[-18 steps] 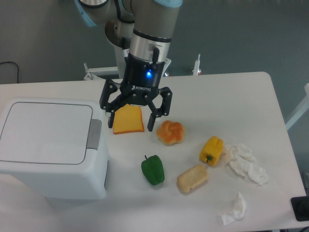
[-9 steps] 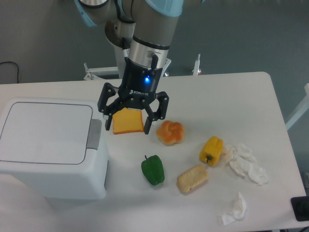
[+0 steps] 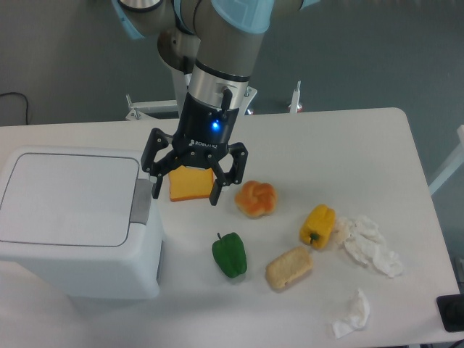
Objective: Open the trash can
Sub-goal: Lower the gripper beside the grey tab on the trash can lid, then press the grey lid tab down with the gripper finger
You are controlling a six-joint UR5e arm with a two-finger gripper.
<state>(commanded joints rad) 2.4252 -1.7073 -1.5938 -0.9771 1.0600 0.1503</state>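
Nearest the camera, at the left edge of the table [image 3: 326,138], the trash can [image 3: 72,217] is seen, a large white boxy bin with its flat lid closed. Its long axis is judged to run left to right. A grey push tab [image 3: 141,201] is set at the right end of the lid, facing the arm.

Just beyond and to the right, the gripper [image 3: 183,190] hangs with its jaws spread wide and nothing held between them. The left fingertip lies close beside the tab's far corner; whether contact is made cannot be told from this angle. The bin is thus found to the left and slightly nearer than the jaws, so a short move left and down onto the tab is judged to be the next requirement. An orange cheese slice [image 3: 191,183] lies on the table under the open fingers, apparently untouched.

Farther up on the gripper body, white lettering is noted, probably "ROBOTIQ", though blurred here. A blue indicator light is lit above it. No label is readable on the bin.
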